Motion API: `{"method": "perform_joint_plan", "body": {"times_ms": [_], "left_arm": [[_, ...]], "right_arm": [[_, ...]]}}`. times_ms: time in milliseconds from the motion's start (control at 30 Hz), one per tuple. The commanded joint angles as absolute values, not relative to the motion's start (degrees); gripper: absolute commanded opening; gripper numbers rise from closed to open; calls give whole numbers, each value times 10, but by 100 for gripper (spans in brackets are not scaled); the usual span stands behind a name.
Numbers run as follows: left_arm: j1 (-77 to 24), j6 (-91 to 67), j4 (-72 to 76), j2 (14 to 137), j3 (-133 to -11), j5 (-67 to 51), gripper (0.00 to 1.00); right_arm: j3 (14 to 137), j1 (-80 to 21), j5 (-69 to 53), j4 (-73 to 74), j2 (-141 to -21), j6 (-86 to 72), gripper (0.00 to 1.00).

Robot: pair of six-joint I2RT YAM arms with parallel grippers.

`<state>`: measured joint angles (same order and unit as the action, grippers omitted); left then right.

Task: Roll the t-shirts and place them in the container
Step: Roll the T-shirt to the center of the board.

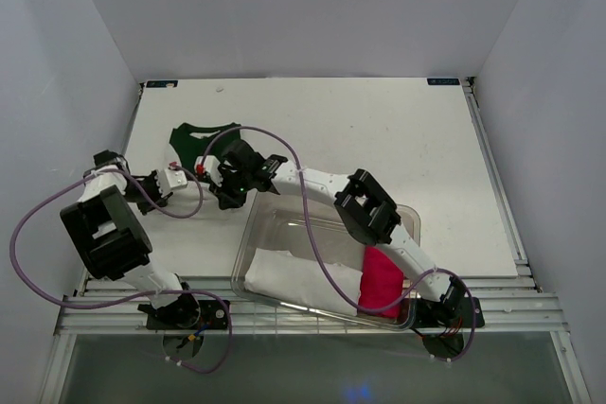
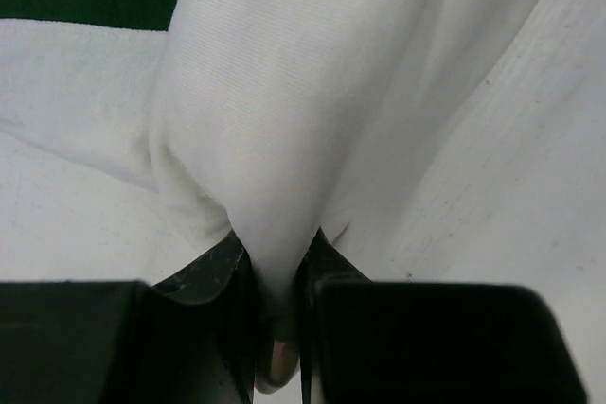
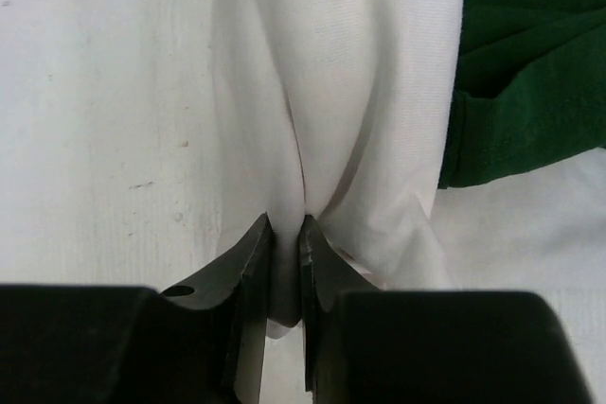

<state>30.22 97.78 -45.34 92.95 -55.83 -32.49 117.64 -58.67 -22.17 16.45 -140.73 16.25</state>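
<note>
Bin (image 1: 284, 234) holds white cloth (image 1: 289, 279) and red bundle (image 1: 382, 281); green t-shirt (image 1: 196, 139) lies outside.

Nothing legible anywhere. Too small to read: the markings on the small blue sticker (image 1: 161, 83) at the far left corner of the white flat tabletop (image 1: 379, 139), and on the matching blue sticker (image 1: 442, 81) at the far right corner. Only plain weave on the pinched white cotton t-shirt (image 2: 284, 92).
</note>
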Motion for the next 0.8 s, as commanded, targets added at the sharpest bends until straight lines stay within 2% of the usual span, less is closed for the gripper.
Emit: {"method": "perform_joint_plan", "body": {"times_ms": [0,67,233,433,600,733,767], "left_arm": [[320,1028,-575,940,-640,-334,0],[334,1062,-680,949,-677,-328,0],[343,1094,-805,976,-723,-311,0],[343,1102,-805,962,-700,-279,0],[343,1036,-805,1025,-759,-356,0],[343,956,-804,1089,-830,-417,7],[343,939,-805,1101,-843,-422,11]], "right_arm": [[1181,-572,-330,220,-1366,140,8],[1177,-563,-386,225,-1357,122,8],[1192,-558,-457,257,-1352,118,8],[1201,-541,-583,258,-1358,66,8],[1204,-526,-599,234,-1397,12,8],[1216,-505,-595,119,-1432,-138,8],[1195,-498,-595,76,-1435,-213,8]]}}
